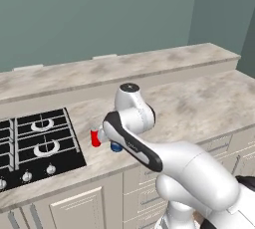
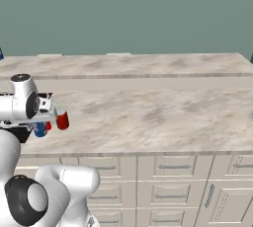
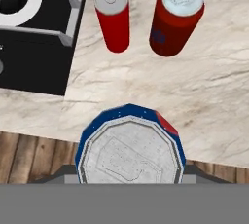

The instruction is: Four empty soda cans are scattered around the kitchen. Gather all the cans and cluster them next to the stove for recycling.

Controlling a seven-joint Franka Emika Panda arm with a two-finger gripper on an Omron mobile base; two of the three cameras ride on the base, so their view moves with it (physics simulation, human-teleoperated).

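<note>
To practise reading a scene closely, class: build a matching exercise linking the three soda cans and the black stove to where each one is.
Things:
1. blue soda can with silvery top
2. slim red soda can
3. wider red soda can with blue mark
4. flat black gas stove

Places:
A. on the beige marble counter, right beside the stove
B. inset in the counter
C. between the gripper tips
D. beyond the slim can from the stove

Pairs: 1-C, 2-A, 3-D, 4-B

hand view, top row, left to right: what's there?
stove → slim red can → wider red can. The blue can sits lower in the picture, between the gripper fingers, so it is left out of the row.
</note>
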